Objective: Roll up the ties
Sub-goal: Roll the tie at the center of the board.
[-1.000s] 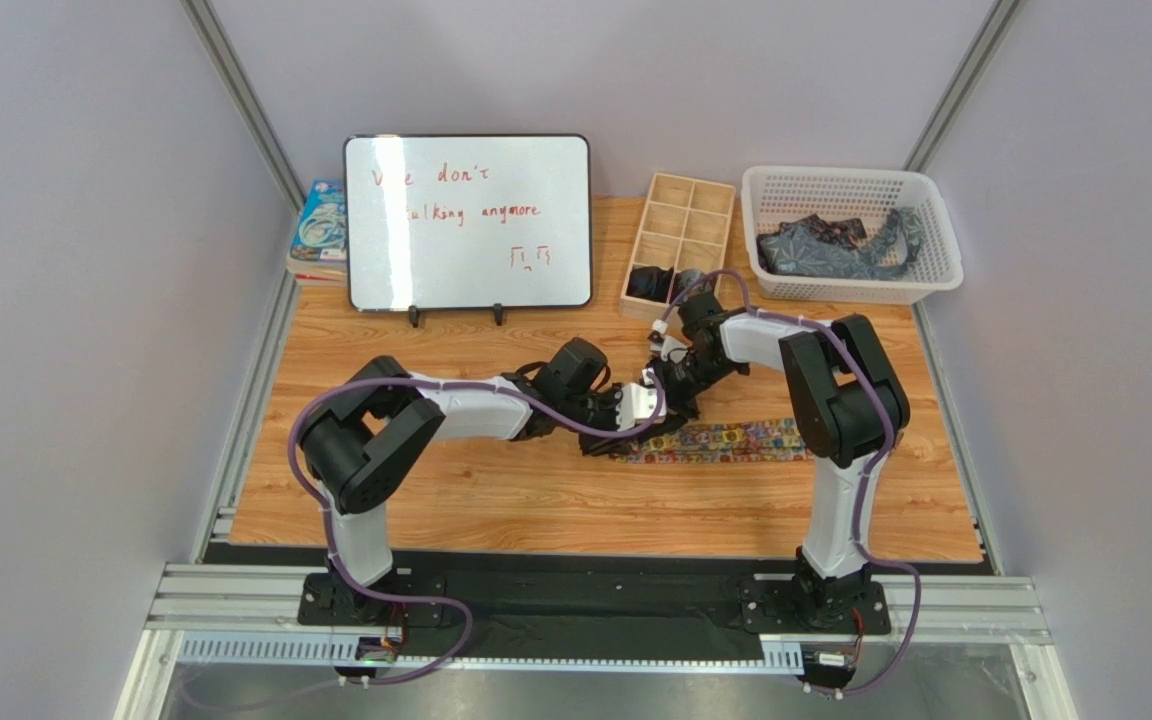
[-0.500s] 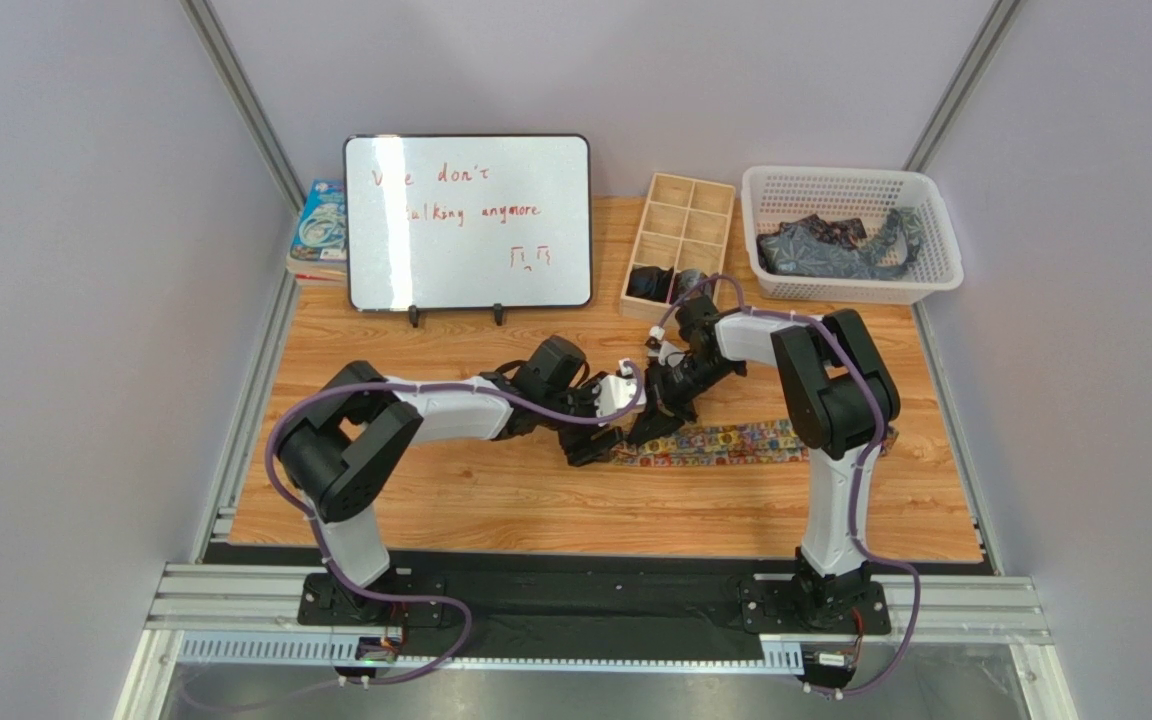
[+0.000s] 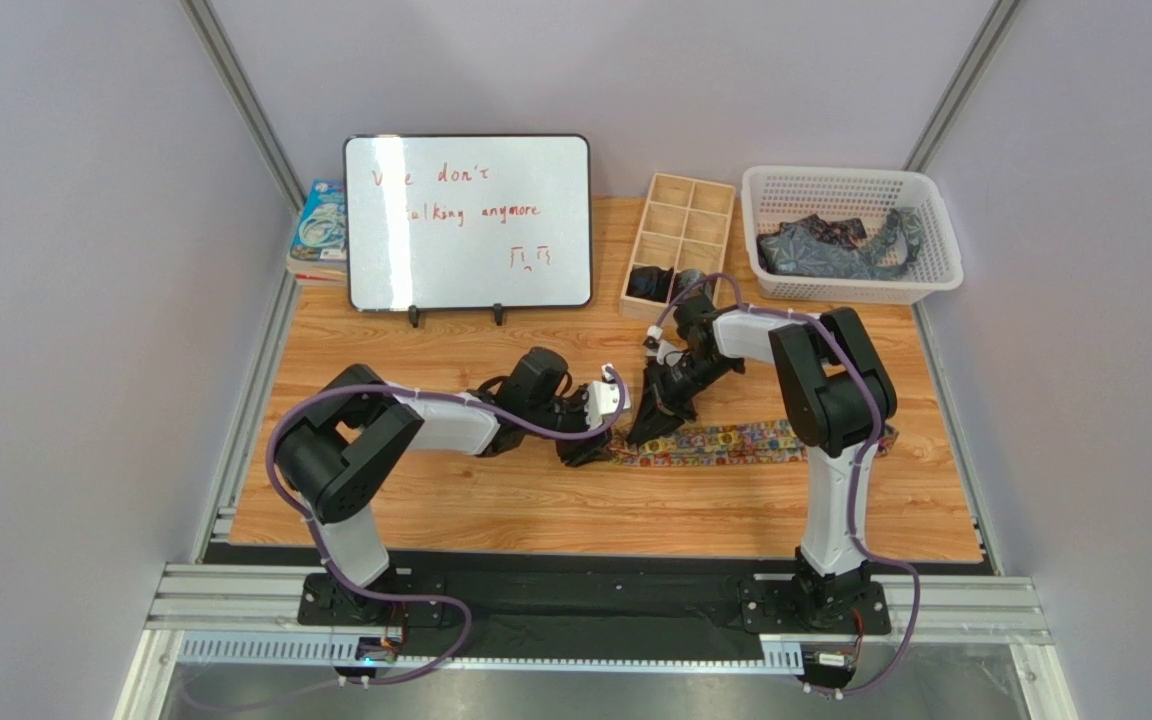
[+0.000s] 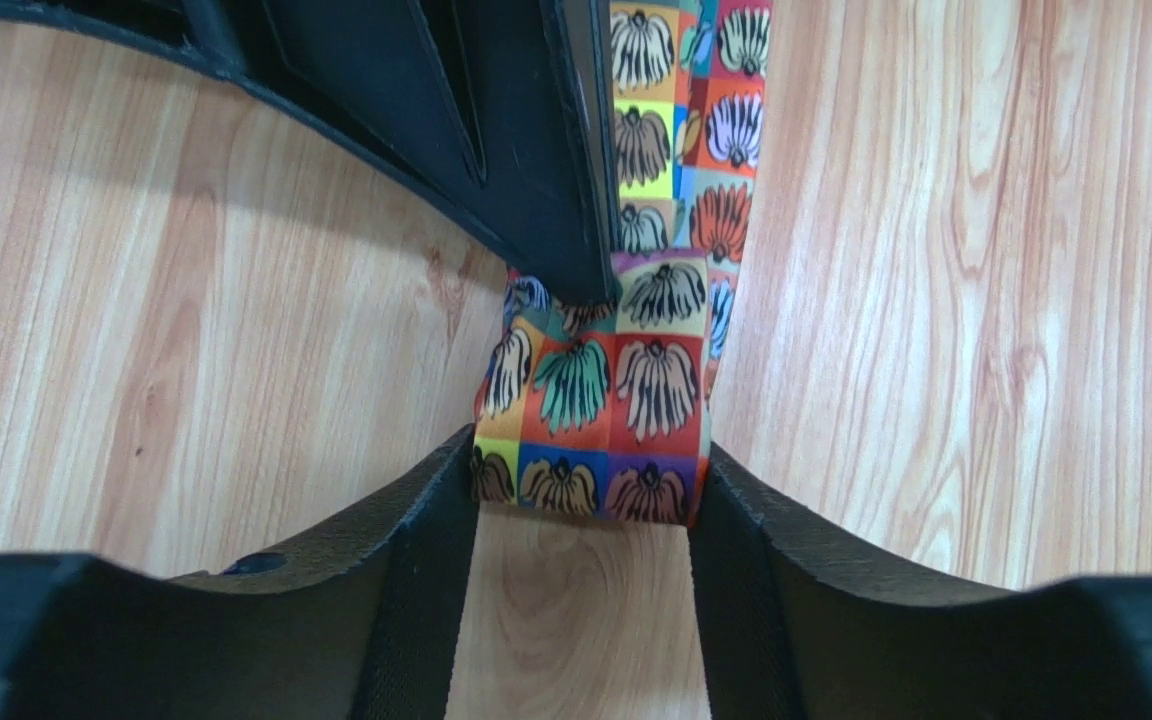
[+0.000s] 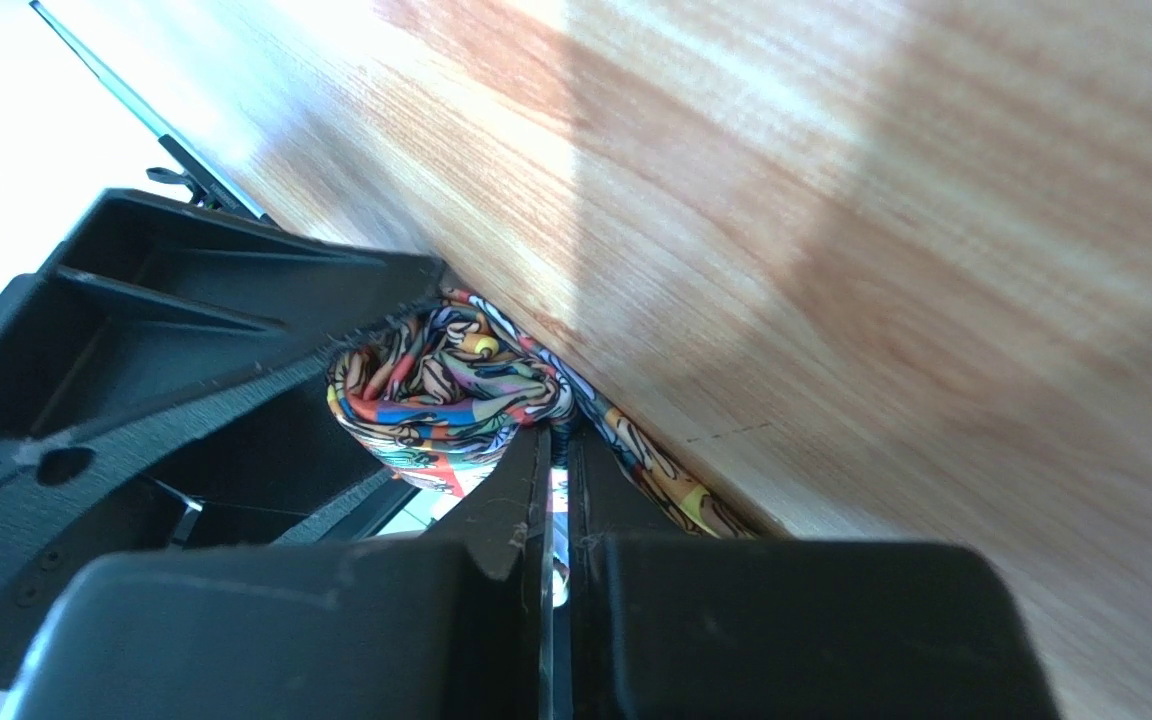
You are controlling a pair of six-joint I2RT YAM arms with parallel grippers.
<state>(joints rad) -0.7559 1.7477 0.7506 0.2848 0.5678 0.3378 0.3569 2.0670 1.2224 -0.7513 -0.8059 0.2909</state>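
The multicoloured floral tie (image 3: 740, 440) lies flat along the wooden table, its left end curled into a small loop (image 5: 432, 393). My right gripper (image 3: 654, 414) is shut on that curled end (image 5: 555, 450) and presses it to the table. My left gripper (image 3: 608, 408) is open. Its fingertips (image 4: 440, 510) flank the folded tie end (image 4: 612, 383) and touch its two edges, at the very tips only. The right gripper's black finger (image 4: 507, 135) lies on the tie just beyond. Dark ties (image 3: 838, 245) lie in the white basket (image 3: 853, 186).
A wooden compartment box (image 3: 683, 225) stands behind the grippers, with dark rolls (image 3: 665, 282) in its front cells. A whiteboard (image 3: 468, 222) stands at the back left, with a book (image 3: 321, 225) beside it. Grey walls enclose the table.
My left gripper has drawn back to the left, so the tie end now sits only at its fingertips. The right gripper stays on the curled end.
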